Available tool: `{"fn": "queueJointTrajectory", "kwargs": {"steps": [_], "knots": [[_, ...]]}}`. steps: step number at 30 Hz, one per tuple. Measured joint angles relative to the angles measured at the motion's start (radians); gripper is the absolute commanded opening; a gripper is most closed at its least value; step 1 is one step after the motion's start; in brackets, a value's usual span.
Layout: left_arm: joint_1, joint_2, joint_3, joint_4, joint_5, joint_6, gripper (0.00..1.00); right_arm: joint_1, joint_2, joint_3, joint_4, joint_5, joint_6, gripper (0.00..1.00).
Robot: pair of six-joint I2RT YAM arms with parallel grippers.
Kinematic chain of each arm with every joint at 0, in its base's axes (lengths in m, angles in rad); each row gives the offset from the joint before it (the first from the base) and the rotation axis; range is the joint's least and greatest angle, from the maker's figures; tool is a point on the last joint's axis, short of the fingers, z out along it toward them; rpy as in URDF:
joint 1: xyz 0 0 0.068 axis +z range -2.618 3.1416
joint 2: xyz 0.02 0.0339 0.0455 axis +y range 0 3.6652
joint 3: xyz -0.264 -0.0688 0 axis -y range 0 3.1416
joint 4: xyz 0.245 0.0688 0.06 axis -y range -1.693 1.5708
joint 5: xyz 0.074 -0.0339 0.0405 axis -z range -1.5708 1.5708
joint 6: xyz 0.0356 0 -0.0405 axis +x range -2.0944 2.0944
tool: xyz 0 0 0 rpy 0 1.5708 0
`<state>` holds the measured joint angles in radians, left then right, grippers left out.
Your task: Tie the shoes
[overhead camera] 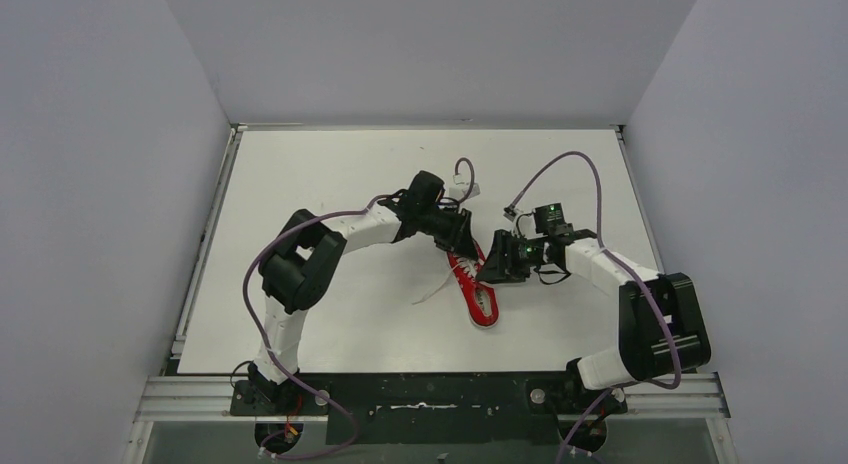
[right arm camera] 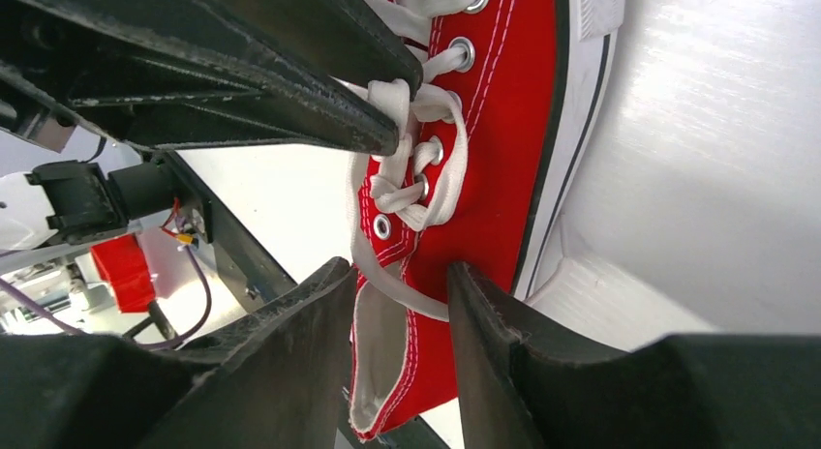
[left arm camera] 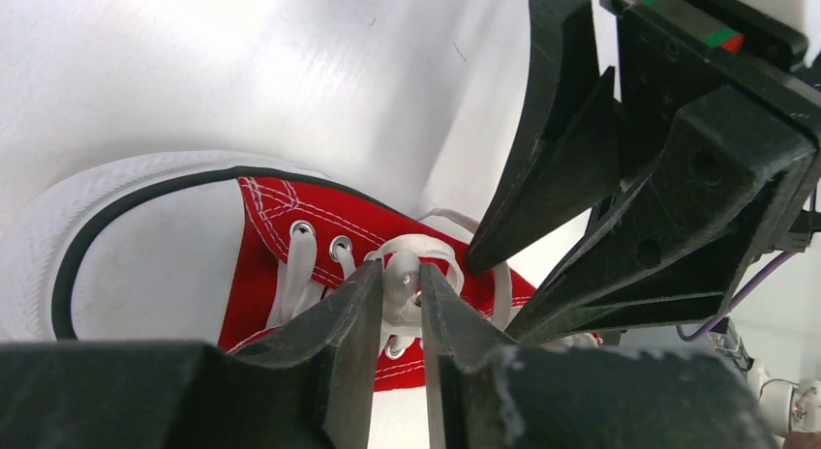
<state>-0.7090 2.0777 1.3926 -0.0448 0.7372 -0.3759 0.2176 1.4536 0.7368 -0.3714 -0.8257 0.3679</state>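
Left gripper point(left arm camera: 402, 275) is clenched on a bunched section of white lace point(left arm camera: 426, 246), directly above the metal eyelets point(left arm camera: 341, 246) of the red shoe point(left arm camera: 319, 217). Right gripper point(right arm camera: 397, 270) has its jaws parted. One strand of lace crosses the gap between them without being pinched. The two grippers meet almost tip to tip. The shoe lies on the worktop point(overhead camera: 330, 184) immediately beneath both of them. A loose lace end point(overhead camera: 432, 287) trails away on the outer side of the left gripper.

Handling, as judged from these views:
- Shoe: probably light. Nothing pins it down, so a firm pull on the lace is likely to drag or tip it.
- Canvas upper: soft, and it will give under the fingers. The white sole rim point(right arm camera: 571, 130) looks stiffer and is the better place to brace.
- Lace: flat, limp and unable to keep a shape. The woven surface should offer fair friction.
- Hold point: pinch the lace across its flat width, close to the crossing and clear of the eyelets.

Containers: none appears in any view. The only hollow is the shoe's own opening, just below the right gripper. Its pale lining point(right arm camera: 373, 372) shows, and no contents can be seen.
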Motion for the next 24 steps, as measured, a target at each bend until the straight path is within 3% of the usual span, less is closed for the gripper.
{"fn": "queueJointTrajectory", "kwargs": {"steps": [4, 19, 21, 24], "knots": [[0.003, 0.000, 0.000, -0.010, 0.000, 0.005, 0.03, 0.011, -0.011, 0.015, -0.029, 0.041, -0.029, 0.35], [0.052, -0.086, -0.085, 0.090, 0.019, -0.093, 0.00, 0.029, -0.021, 0.028, -0.064, 0.126, -0.069, 0.02], [0.055, -0.099, -0.100, 0.103, 0.023, -0.103, 0.00, 0.029, -0.023, 0.028, -0.067, 0.139, -0.068, 0.04], [0.055, -0.108, -0.119, 0.122, 0.028, -0.119, 0.00, 0.029, -0.023, 0.029, -0.072, 0.144, -0.066, 0.24]]}}
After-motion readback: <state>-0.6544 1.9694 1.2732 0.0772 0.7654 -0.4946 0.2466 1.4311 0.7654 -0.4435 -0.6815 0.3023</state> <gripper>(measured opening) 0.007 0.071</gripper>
